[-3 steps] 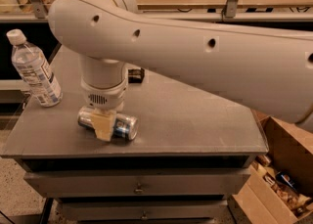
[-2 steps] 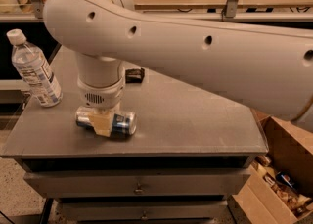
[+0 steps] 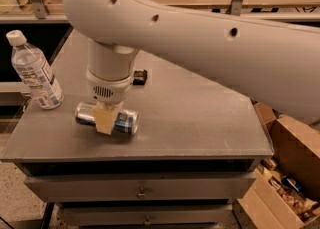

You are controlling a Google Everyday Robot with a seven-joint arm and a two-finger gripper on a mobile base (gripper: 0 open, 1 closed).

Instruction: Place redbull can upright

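Note:
The redbull can [image 3: 125, 121] lies on its side near the front left of the grey table [image 3: 200, 123], blue and silver, with its silver end [image 3: 82, 113] pointing left. My gripper [image 3: 106, 119] comes straight down from the big white arm [image 3: 200, 33] and is shut on the middle of the can. One tan finger [image 3: 105, 122] covers the front of the can's middle; the other is hidden behind it. The can sits at or just above the table surface.
A clear plastic water bottle [image 3: 35, 70] stands upright at the table's left edge, close to the can. A small black wrapper [image 3: 140, 76] lies behind the arm. Open cardboard boxes [image 3: 285, 183] sit on the floor to the right. Drawers [image 3: 142, 192] run below the table's front edge.
The gripper and the can have shifted slightly up and away from the table's front edge together. The bottle and wrapper have not moved.

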